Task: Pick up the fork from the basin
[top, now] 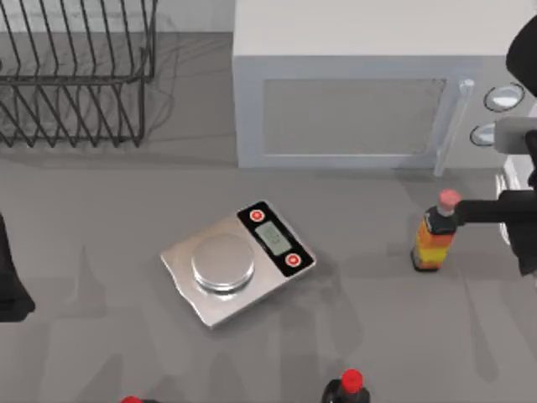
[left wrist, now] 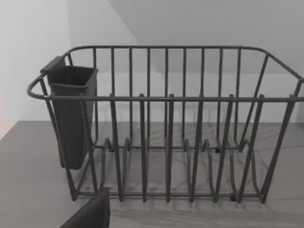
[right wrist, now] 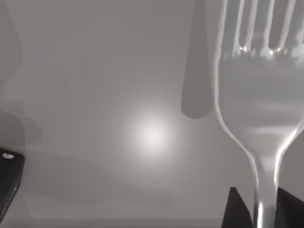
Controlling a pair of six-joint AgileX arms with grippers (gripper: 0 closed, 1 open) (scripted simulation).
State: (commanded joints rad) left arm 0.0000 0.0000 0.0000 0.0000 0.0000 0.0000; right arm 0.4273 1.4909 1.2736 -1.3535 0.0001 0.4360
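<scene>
The shiny silver fork hangs close in the right wrist view, tines pointing away from the wrist. Its slim handle runs down between the two dark fingertips of my right gripper, which is shut on it. Behind the fork lies the grey, smooth surface of the table, carrying the fork's shadow well off to one side. In the top view my right arm reaches past the table's right edge. My left arm is parked at the left edge.
A black wire dish rack with a dark cutlery cup stands at the back left. A white microwave is at the back, a steel kitchen scale mid-table, an orange sauce bottle at right, and a red-capped bottle in front.
</scene>
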